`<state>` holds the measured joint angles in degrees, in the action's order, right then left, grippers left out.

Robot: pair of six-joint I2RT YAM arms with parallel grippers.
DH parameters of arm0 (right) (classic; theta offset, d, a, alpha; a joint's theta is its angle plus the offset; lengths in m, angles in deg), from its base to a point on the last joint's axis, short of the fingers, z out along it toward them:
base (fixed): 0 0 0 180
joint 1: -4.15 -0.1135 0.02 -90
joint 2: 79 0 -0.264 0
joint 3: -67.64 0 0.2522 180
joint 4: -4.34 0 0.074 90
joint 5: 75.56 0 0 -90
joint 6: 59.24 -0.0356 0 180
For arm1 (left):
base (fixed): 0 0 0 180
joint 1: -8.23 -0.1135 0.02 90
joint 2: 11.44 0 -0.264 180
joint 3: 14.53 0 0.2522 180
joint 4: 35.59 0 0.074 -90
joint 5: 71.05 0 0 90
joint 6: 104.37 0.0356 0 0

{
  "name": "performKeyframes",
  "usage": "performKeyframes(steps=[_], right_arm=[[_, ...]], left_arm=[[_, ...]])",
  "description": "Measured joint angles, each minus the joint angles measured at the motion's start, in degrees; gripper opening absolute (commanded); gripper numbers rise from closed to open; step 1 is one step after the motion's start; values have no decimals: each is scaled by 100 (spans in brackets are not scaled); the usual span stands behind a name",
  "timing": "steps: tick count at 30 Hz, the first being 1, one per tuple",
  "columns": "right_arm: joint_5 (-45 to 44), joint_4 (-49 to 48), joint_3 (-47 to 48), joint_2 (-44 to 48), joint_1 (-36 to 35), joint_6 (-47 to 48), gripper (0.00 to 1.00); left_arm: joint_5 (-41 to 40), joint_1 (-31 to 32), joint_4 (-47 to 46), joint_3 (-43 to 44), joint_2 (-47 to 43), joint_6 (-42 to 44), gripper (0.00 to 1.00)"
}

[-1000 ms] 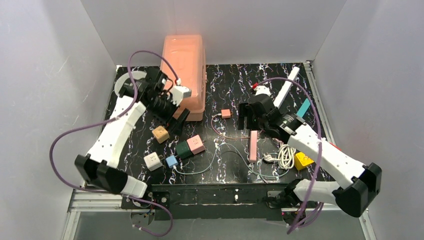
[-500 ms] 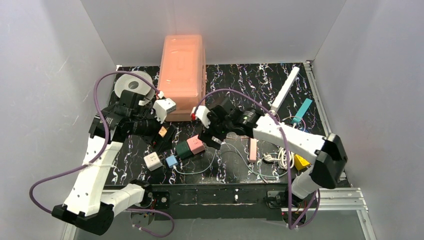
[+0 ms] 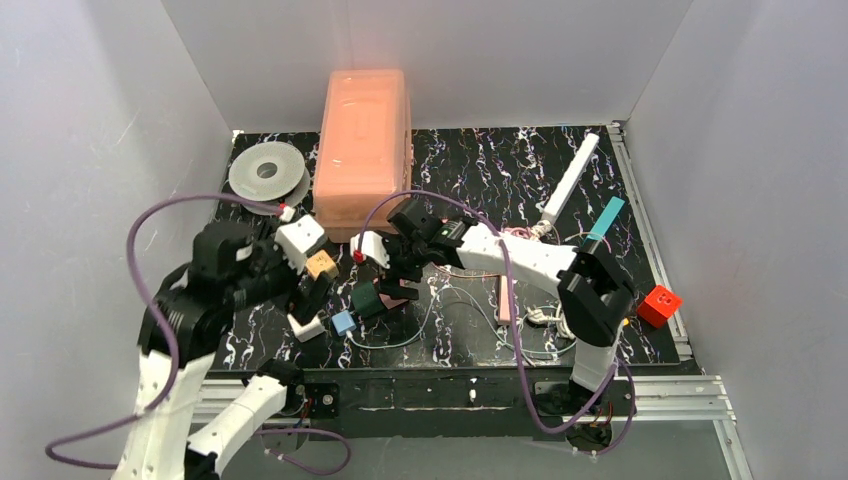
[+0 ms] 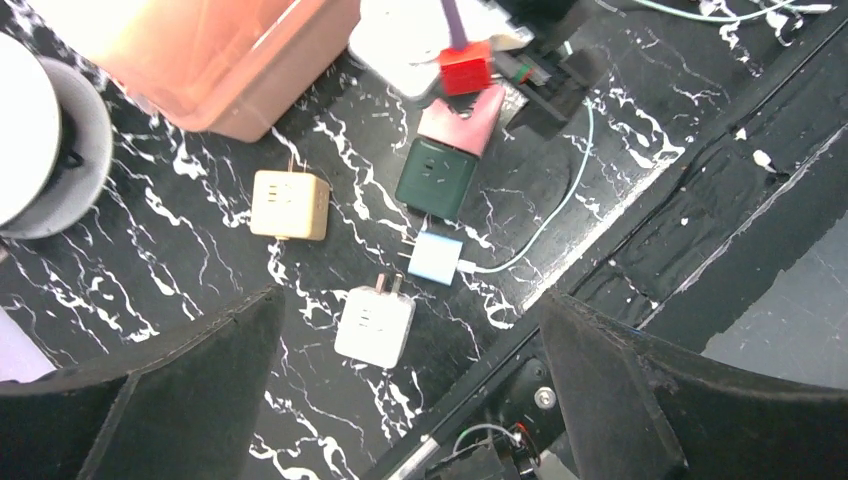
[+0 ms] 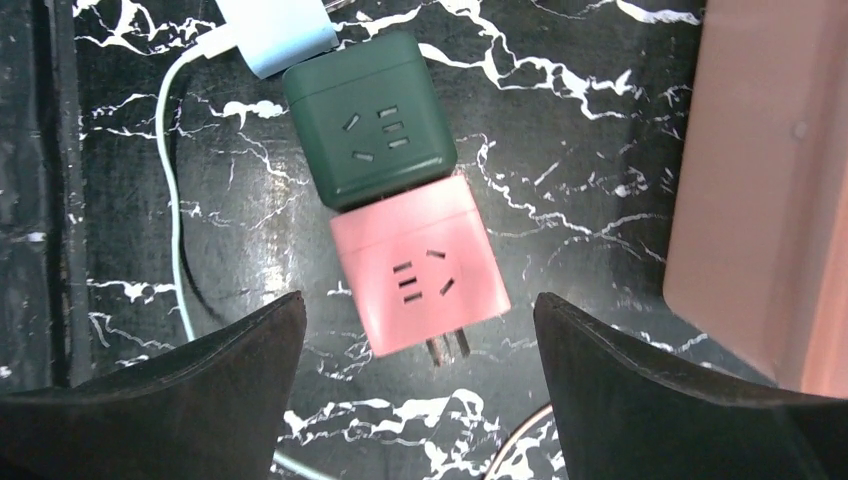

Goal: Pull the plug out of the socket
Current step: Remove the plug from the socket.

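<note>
The dark green plastic cube adapter (image 5: 368, 118) and the pink plastic cube adapter (image 5: 420, 262) lie pressed face to face on the black white-veined table (image 3: 480, 165), left of the middle and toward its near edge, in front of the salmon plastic lidded box (image 3: 365, 140). The pink cube's metal prongs (image 5: 447, 348) stick out free on the side away from green, so green looks like the plug seated in pink, though the joint itself is hidden. The right gripper (image 5: 418, 300) hangs directly over the pink cube, jaws spread wide and empty. The left gripper (image 4: 410, 298) hovers nearby, likewise wide and holding nothing. Both cubes are probably light, rigid and smooth-sided, and the joint a stiff friction fit. The best hold is on flat opposite side faces, one cube pinned and the other drawn straight out. A light blue plug (image 4: 436, 258) on a white cable lies just beside green
</note>
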<state>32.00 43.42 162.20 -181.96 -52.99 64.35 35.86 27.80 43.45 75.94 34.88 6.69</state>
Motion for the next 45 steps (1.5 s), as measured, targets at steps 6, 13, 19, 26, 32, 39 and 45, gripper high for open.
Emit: performKeyframes(steps=[6,13,19,26,32,39,45], right_arm=[[68,31,431,-619,-57,166,90],[22,175,557,-855,-192,247,89],[35,76,407,-855,-278,243,88],[-208,-68,66,-1056,-319,164,84],[-437,-516,-343,-1034,-330,-125,70],[-603,-1300,-918,-745,-332,-719,9],[-903,-1311,-1532,-87,-332,-1235,1]], left_arm=[[210,0,-94,-221,-831,111,100],[313,0,-90,-140,-483,127,100],[315,0,-105,48,-302,127,99],[313,0,-103,219,-302,142,100],[310,0,-94,358,-284,164,100],[315,0,-94,446,-273,227,100],[470,0,-249,271,-450,450,100]])
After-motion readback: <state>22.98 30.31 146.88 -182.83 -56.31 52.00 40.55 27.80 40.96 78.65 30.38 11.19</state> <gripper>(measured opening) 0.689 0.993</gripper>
